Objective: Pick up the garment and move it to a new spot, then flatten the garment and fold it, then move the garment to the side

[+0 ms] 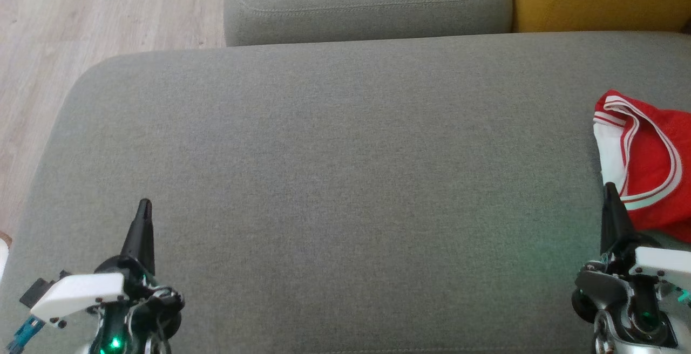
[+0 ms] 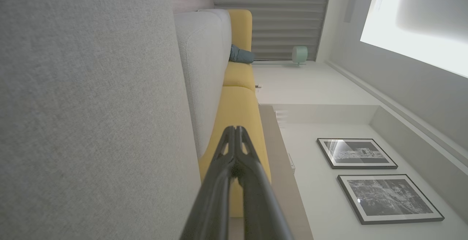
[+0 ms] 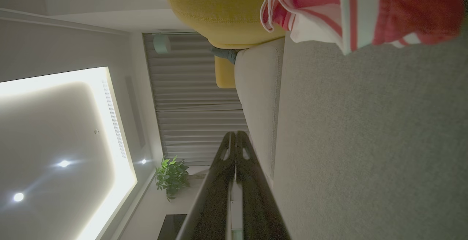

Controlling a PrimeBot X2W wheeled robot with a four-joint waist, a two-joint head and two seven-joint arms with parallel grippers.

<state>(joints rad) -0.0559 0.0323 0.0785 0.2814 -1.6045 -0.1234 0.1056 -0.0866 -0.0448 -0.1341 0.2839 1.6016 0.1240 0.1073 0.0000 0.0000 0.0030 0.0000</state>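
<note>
Over at 3 o'clock on the grey sofa seat (image 1: 334, 170), our red shorts (image 1: 648, 160) lie bunched, cropped by the head view's edge: set aside or awaiting pickup, we can't say. Left pincer (image 1: 144, 208) at 7 and right pincer (image 1: 610, 192) at 5 rest pinched shut, empty, parked we'd guess. Right wrist view catches their white stripes close-up.

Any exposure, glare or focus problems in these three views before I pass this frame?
Head view: evenly lit and sharp, with a faint green cast on the grey fabric cushion beside the right gripper. Left wrist view: the lit ceiling panel is blown out. Right wrist view: darker overall, and the red-and-white mesh shorts are blurred.
</note>
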